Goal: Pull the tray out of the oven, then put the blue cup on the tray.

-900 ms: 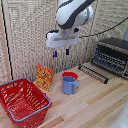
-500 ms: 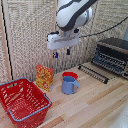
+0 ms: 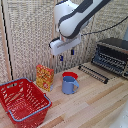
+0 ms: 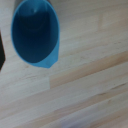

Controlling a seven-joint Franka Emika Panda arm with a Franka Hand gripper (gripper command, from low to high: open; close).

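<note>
The blue cup (image 3: 69, 84) stands upright on the surface (image 3: 95, 107), in front of a red bowl (image 3: 70, 75), apart from the tray (image 3: 93, 73) already out before the oven (image 3: 112, 56). The fingers (image 3: 66, 54) hang spread and empty above. Descend straight, straddle the rim opposite the handle, then close firmly.

White rounded arm (image 3: 75, 17) with dark joints, boxy white gripper (image 3: 66, 54), dark fingers

Exterior views bench frontally; wrist looks straight down.
</note>
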